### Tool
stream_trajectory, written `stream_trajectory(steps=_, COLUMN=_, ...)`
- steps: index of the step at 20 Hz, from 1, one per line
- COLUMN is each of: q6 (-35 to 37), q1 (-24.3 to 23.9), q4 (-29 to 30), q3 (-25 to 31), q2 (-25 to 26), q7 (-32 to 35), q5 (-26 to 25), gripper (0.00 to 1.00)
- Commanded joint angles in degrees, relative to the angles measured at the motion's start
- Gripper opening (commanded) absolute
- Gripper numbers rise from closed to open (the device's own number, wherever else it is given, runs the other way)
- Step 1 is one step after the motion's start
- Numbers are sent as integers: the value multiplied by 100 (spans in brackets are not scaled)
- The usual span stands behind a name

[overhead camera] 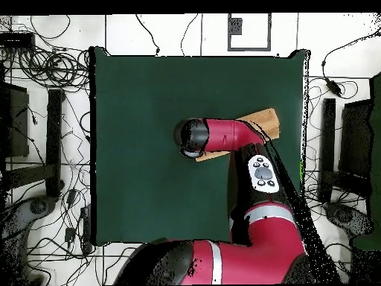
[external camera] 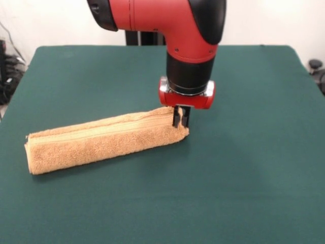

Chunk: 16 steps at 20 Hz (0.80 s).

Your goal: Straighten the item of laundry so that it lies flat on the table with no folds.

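The towel (external camera: 101, 142) lies folded long across the table (external camera: 244, 178), left of centre; the gripper (external camera: 181, 119) seems closed on its right end

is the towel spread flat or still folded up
Folded. In the front view the towel lies as a long narrow bundle with stacked layer edges along its top, on the table. The hand is at its right end.
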Motion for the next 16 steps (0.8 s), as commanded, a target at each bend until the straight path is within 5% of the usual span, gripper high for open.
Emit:
stream_trajectory(steps=1, q6=556, q1=46, q4=738, q3=467, q2=-165, q7=-158, q5=27, gripper=0)
stream_trajectory(steps=16, q6=980, q1=-14, q4=922, q3=516, q2=-480, q7=-197, q5=86, gripper=0)
